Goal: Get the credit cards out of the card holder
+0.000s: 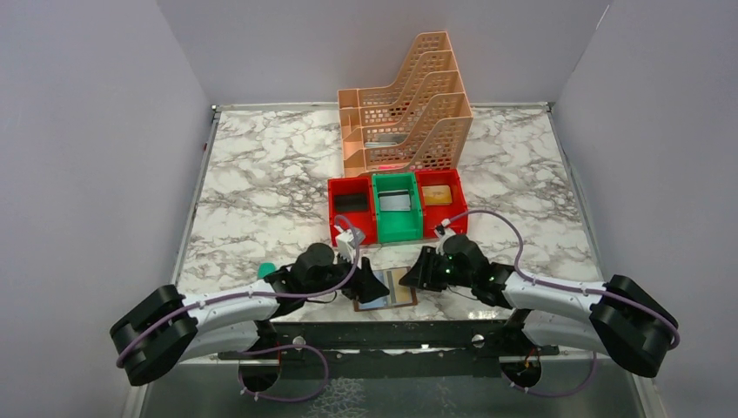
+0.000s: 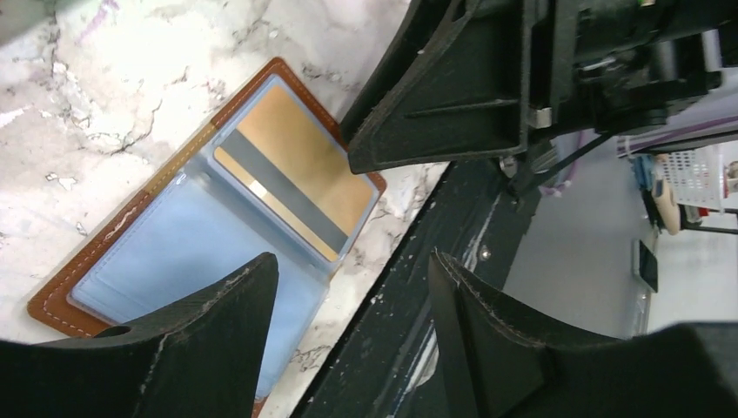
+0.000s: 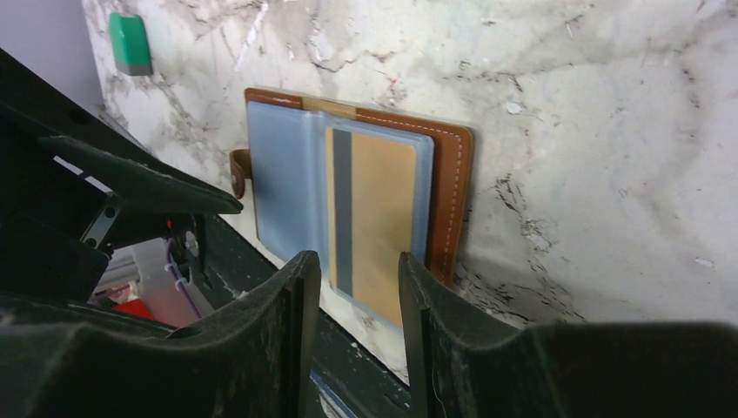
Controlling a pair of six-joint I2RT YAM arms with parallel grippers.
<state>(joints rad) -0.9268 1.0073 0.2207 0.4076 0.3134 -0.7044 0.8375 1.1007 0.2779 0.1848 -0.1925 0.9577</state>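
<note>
Top external: card holder (image 1: 385, 290) lies open flat at near edge of table (image 1: 261, 174), between both grippers. 1 tan credit card (image 3: 376, 218) with grey stripe sits in its right-hand pocket.

Left gripper (image 2: 348, 261): jaws apart above holder's corner, nothing held. Right gripper (image 3: 357, 259): jaws narrowly apart over card's near end, nothing clamped.

Black rail (image 2: 418, 287) runs just beside holder's near edge. Strip of marble separates holder from 2 red bins (image 1: 335, 222) and 1 green bin (image 1: 400, 228); peach file rack (image 1: 409, 113) stands behind them. Small green object (image 3: 130, 43) lies left of holder.
</note>
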